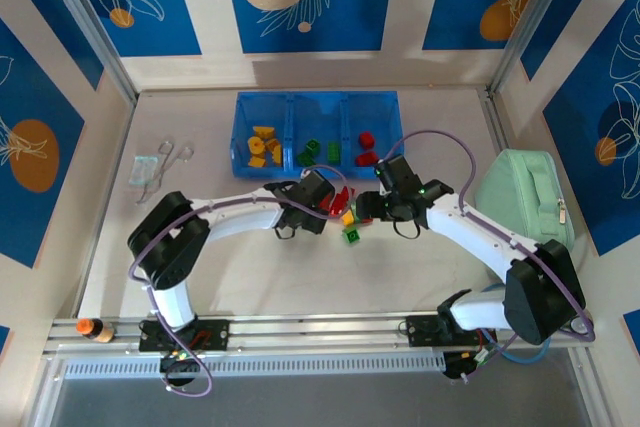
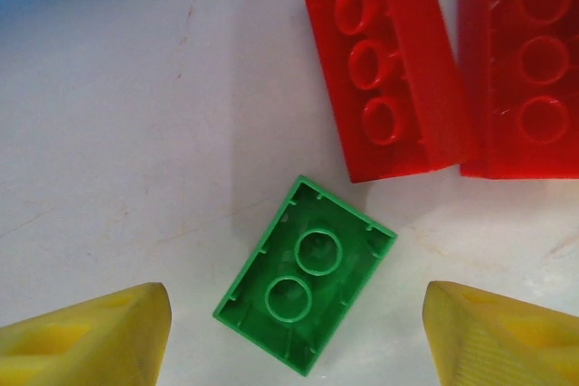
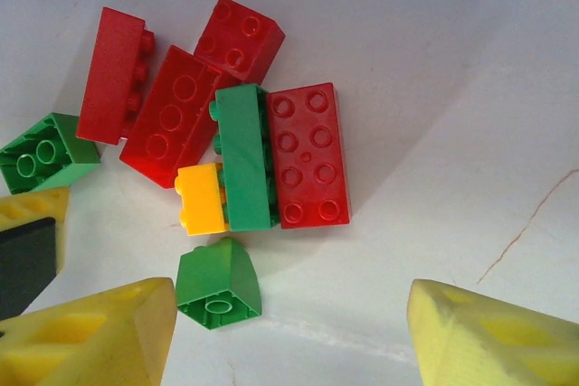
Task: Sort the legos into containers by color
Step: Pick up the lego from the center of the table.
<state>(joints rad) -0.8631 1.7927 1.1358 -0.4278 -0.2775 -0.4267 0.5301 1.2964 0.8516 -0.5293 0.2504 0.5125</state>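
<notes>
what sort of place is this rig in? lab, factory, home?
Probably a lab robot cell, not a home: table boxed in by metal frame posts and blue printed wall panels, left arm and right arm bolted to a rail at its near edge, toy bricks and a tray laid out.

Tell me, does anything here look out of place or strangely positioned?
The tray looks sorted by color. Odd are only loose bricks on the table: the small green brick lies upside down, hollow side up, and a long green brick rests on its side beside a red brick.
</notes>
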